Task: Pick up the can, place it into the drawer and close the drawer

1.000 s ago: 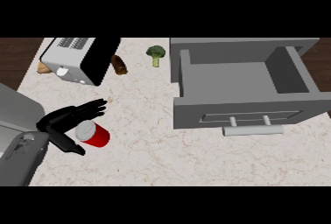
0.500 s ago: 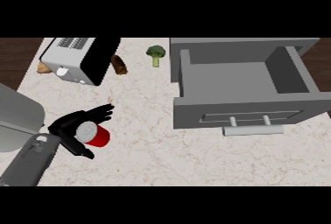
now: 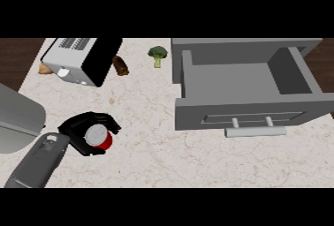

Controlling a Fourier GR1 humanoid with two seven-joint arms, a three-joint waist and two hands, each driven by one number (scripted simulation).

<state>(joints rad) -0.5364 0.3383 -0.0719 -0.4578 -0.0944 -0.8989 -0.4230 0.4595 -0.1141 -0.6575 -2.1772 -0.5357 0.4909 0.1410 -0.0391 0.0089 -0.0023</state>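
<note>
The can (image 3: 99,135), red with a silver top, stands on the marble counter at the lower left. My left hand (image 3: 77,129) is curled round it from the left, fingers over its far side and thumb at its near side, hiding much of its wall. The grey drawer (image 3: 251,114) stands pulled open at the right, its inside bare, with its bar handle (image 3: 256,131) facing the near edge. A wide stretch of counter lies between the can and the drawer. My right hand shows nowhere.
A silver and black toaster (image 3: 81,59) stands at the far left, with a brown food piece (image 3: 120,66) beside it and a broccoli floret (image 3: 157,54) further right. A large grey rounded object (image 3: 16,117) sits at the left edge, close to my forearm.
My left hand's fingers, straight and spread over the can a second ago, have curled round it. The forearm has swung in further from the lower left.
</note>
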